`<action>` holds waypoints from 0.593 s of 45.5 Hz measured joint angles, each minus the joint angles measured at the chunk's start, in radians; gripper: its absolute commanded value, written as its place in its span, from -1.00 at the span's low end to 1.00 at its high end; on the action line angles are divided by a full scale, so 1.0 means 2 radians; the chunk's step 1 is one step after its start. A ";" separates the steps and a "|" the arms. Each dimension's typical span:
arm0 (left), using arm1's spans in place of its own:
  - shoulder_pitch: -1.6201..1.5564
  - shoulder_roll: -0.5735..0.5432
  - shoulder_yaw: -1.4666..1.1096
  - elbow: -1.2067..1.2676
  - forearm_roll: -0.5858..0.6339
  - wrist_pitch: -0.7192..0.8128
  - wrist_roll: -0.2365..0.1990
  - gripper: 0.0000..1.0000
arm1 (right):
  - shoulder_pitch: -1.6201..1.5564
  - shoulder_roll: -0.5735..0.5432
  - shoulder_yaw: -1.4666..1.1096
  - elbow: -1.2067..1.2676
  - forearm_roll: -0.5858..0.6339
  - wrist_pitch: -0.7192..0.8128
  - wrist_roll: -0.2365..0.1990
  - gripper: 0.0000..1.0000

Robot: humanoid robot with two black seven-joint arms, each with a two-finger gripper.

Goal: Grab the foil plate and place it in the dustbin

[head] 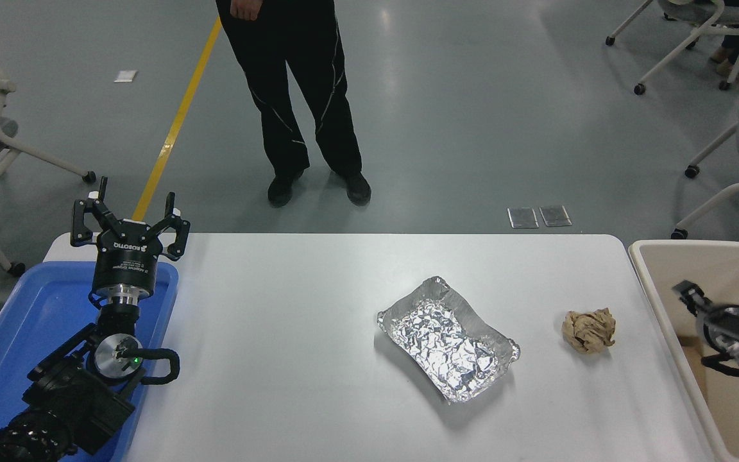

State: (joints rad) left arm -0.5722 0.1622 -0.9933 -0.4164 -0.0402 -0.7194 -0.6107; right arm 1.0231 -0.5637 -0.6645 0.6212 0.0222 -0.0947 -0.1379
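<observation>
The foil plate (pixel 448 337) lies flat on the white desk (pixel 280 333), right of centre and turned at an angle, nothing touching it. Near it on the right, apart from it, sits a crumpled brown paper ball (pixel 589 330). The beige dustbin (pixel 652 289) stands off the desk's right end. The right gripper (pixel 690 296) hangs over the bin's opening — blurred, so I cannot tell how its jaws stand. The left gripper (pixel 129 215) is parked at lower left above a blue tray (pixel 23 321), jaws spread. A person in black trousers (pixel 302 96) stands beyond the far edge.
</observation>
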 measured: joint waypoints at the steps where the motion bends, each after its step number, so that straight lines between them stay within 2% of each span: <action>1: 0.000 0.000 0.000 0.000 0.000 0.000 0.000 0.98 | 0.015 -0.009 -0.006 0.020 -0.010 0.001 0.000 1.00; 12: -0.001 0.000 0.000 0.000 0.000 -0.001 0.000 0.98 | 0.159 -0.082 -0.066 0.181 -0.108 0.059 0.000 1.00; 20: -0.001 0.000 0.000 0.000 0.000 -0.001 0.000 0.98 | 0.286 -0.107 -0.141 0.292 -0.139 0.116 0.001 1.00; 27: -0.001 -0.001 0.000 0.000 0.000 -0.001 0.000 0.98 | 0.411 -0.103 -0.215 0.395 -0.151 0.159 0.006 1.00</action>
State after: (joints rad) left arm -0.5738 0.1611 -0.9933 -0.4172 -0.0399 -0.7211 -0.6105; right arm 1.8452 -0.7690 -1.0937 1.4121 -0.2797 0.2242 -0.1266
